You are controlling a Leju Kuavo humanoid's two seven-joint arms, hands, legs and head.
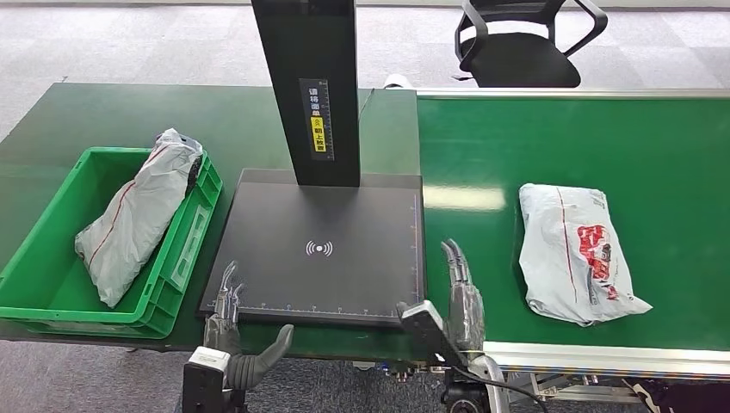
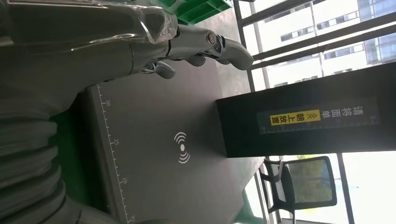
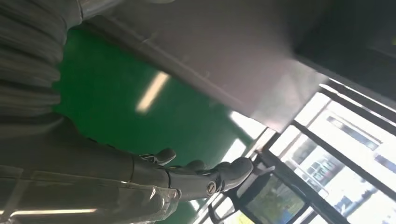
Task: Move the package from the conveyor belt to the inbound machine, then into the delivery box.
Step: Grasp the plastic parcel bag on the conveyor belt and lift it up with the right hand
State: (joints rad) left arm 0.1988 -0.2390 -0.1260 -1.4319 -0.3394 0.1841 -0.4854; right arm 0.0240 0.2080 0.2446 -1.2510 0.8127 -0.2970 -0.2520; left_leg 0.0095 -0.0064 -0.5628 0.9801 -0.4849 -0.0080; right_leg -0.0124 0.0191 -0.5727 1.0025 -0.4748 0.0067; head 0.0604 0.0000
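A grey plastic package (image 1: 572,252) with red print lies flat on the green conveyor belt (image 1: 516,146), to the right of my right hand. The black inbound machine plate (image 1: 319,249) with its white scan symbol (image 2: 182,148) sits at the centre under a black post (image 1: 310,86). My right hand (image 1: 460,297) hovers open at the plate's near right corner, fingers straight (image 3: 201,175), holding nothing. At the plate's near left corner, my left hand (image 1: 226,305) is open and empty too, fingers extended (image 2: 205,44). The green delivery box (image 1: 52,284) at left holds another grey package (image 1: 138,215).
A black office chair (image 1: 525,43) stands beyond the conveyor belt on the carpet. The machine's post carries a yellow label (image 2: 295,117). The green table (image 1: 129,112) extends behind the box. A metal rail (image 1: 603,357) edges the belt's near side.
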